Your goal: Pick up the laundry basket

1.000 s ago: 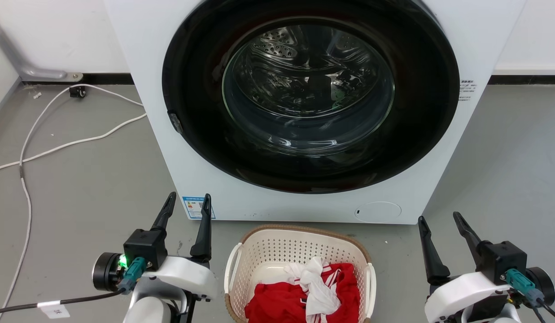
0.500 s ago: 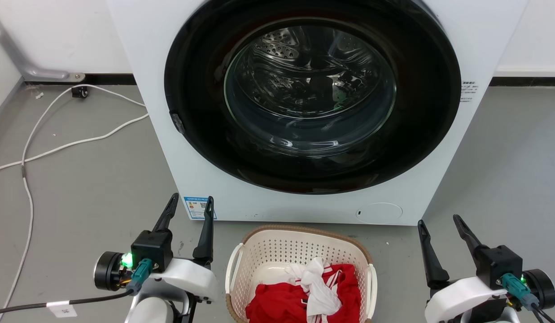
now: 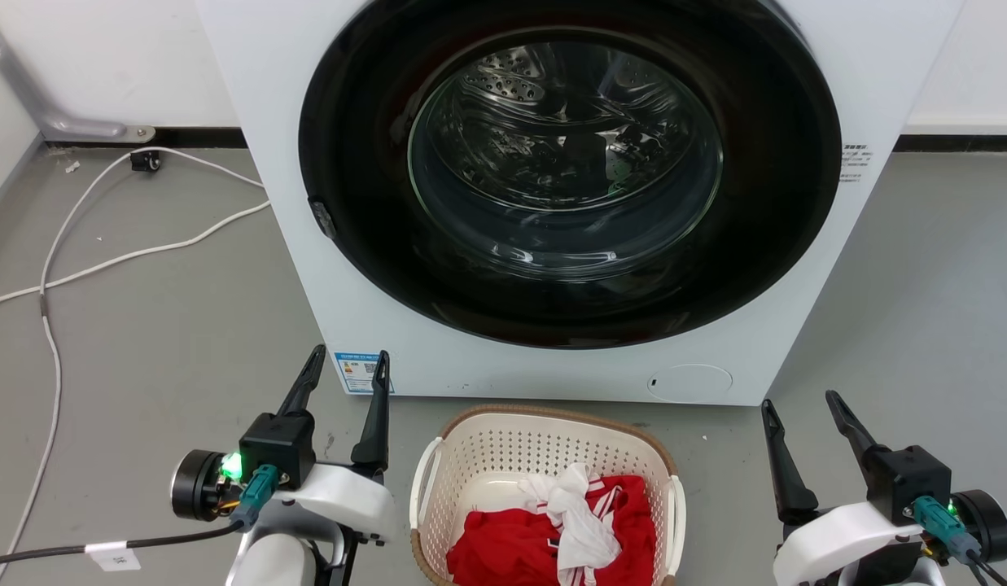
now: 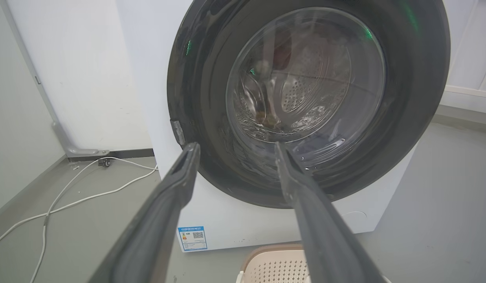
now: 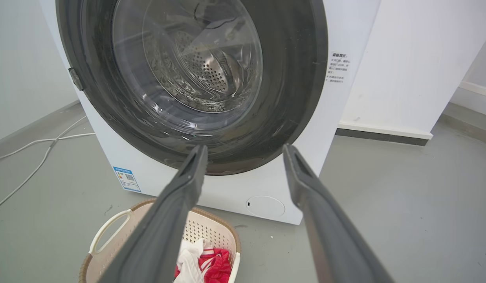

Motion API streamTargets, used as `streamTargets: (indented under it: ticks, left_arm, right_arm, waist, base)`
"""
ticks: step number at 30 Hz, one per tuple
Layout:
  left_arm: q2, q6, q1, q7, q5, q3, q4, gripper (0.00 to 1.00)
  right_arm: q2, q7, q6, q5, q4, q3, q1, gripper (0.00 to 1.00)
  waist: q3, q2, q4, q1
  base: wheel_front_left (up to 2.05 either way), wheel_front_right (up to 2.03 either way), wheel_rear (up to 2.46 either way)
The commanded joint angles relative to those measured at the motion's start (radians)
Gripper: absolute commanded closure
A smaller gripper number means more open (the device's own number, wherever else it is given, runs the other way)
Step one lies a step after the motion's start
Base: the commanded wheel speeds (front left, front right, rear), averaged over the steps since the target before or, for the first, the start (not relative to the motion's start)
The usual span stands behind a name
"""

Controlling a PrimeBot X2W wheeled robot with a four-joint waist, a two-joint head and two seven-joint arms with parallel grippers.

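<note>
So the laundry basket (image 3: 519, 456) is sitting on the grey floor (image 3: 161, 342), just in front of the washing machine (image 3: 259, 122), about centred under its round door (image 3: 365, 268). My guess is it's parked there for loading or unloading. It's nowhere near the floor's far edge, where the wall starts.

It isn't empty. There's a bunched-up red garment (image 3: 511, 553) in the near half with a white cloth (image 3: 580, 521) lying across the top, and the far half shows bare bottom. The load is soft and low, so I doubt it shifts much in a lift. The drum (image 3: 552, 146) behind the glass looks empty as far as I can tell, though reflections muddy it.

The white side handles (image 3: 422, 480) stick out left and right, which is probably why the arms are set up the way they are. The left gripper (image 3: 348, 355) hangs on the basket's left, quite near that handle. The right gripper (image 3: 799, 399) is on the other side, further off. Both have their jaws spread wide with nothing between them, fingers pointing at the machine, not down at the rim. Neither touches the basket, so I'd say the pickup hasn't started and it's an approach pose for a two-handed grab.

Off to the left a white cable (image 3: 145, 256) snakes across the floor, well clear of everything.
</note>
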Motion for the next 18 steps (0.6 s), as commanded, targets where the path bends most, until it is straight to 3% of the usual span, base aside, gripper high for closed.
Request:
streamTargets:
  ticks: [1, 13, 18]
  left_arm:
    - [0.001, -0.007, -0.013, -0.003, 0.007, 0.0, -0.005, 0.0]
    - [0.004, -0.015, -0.065, -0.003, -0.008, 0.013, 0.024, 0.0]
    - [0.01, -0.024, -0.113, -0.003, -0.028, 0.03, 0.063, 0.0]
  right_arm:
    - [0.003, -0.008, 0.0, -0.001, 0.003, -0.002, -0.009, 0.0]
    - [0.003, 0.003, 0.0, 0.034, 0.037, 0.004, -0.057, 0.0]
    - [0.003, 0.009, 0.0, 0.069, 0.077, 0.041, -0.119, 0.0]
  waist:
    - [0.003, -0.0001, 0.0, 0.0]
    - [0.123, -0.0001, -0.014, 0.0]
    - [0.231, -0.0001, -0.031, 0.0]
  base:
    - [0.0, 0.0, 0.0]
    - [0.0, 0.0, 0.0]
    - [0.0, 0.0, 0.0]
